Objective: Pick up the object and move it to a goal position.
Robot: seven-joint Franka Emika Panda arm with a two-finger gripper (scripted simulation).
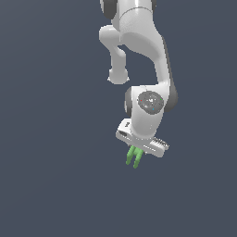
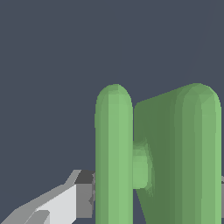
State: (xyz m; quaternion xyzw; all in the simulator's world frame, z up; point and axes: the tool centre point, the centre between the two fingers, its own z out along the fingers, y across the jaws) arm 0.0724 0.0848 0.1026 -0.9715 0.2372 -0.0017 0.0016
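The object [image 1: 133, 157] is a small bright green piece with two parallel rounded slabs and a short crossbar. In the exterior view it hangs just under the white hand of the arm, its slabs pointing down. My gripper [image 1: 135, 152] is shut on it. In the wrist view the object [image 2: 114, 153] fills the picture close up, both slabs and the crossbar showing. One grey and white finger [image 2: 65, 201] presses against the outer face of one slab. Only a sliver of the other finger shows at the picture's edge beyond the other slab.
The white arm [image 1: 139, 41] reaches down from the top of the exterior view. Everything around it is a plain dark grey-blue surface [image 1: 46, 139] with no other objects or marker in sight.
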